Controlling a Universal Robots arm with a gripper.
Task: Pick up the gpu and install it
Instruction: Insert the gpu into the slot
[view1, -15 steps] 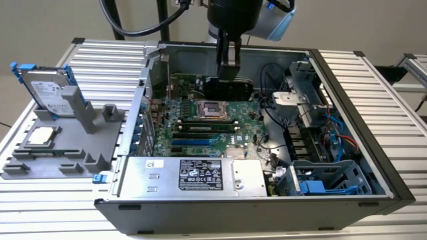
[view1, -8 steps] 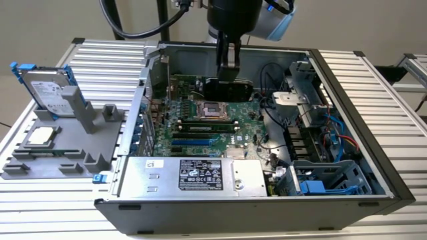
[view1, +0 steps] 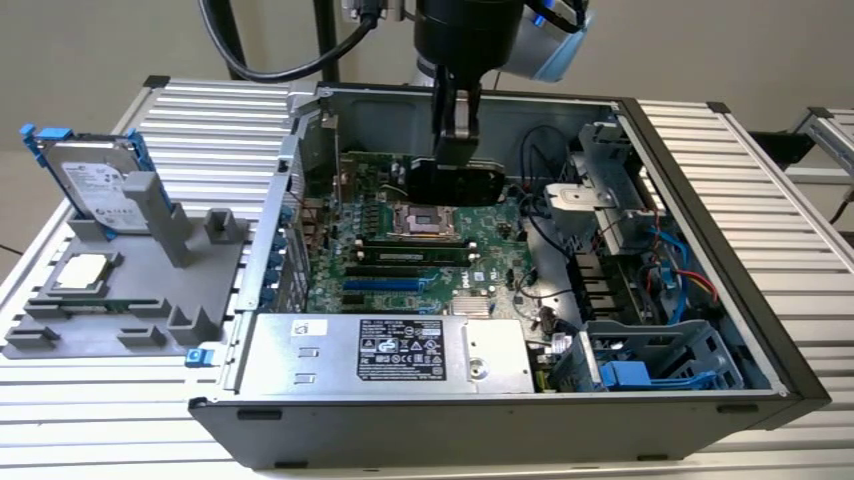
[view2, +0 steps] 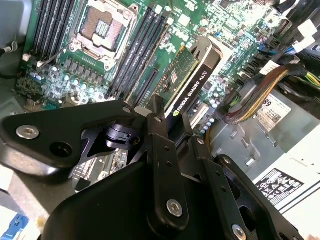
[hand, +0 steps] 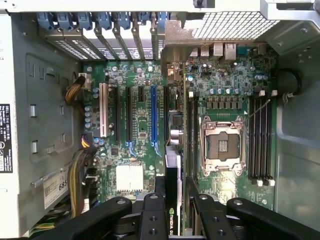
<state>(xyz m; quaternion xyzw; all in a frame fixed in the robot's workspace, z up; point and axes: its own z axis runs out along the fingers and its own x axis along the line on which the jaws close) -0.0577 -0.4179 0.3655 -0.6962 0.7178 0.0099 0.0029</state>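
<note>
My gripper (view1: 455, 150) hangs above the open computer case (view1: 694, 200), shut on the gpu (view1: 454, 183). The gpu is a thin card, held on edge above the motherboard (view1: 400, 255). In the second wrist view the gpu (view2: 192, 75) shows its green board on one face and a black shroud on the other, clamped between my black fingers (view2: 161, 150). In the first wrist view the gpu (hand: 173, 155) appears edge-on between the blue expansion slot (hand: 154, 112) and the empty CPU socket (hand: 222, 145), with my gripper (hand: 175, 202) around it. I cannot tell whether it touches a slot.
A silver hard drive (view1: 100, 180) and a small square CPU chip (view1: 83, 270) rest on a grey fixture (view1: 147, 290) to the exterior view's left of the case. Inside are a power supply (view1: 387, 350), a drive cage (view1: 667, 360) and cable bundles (hand: 77, 175).
</note>
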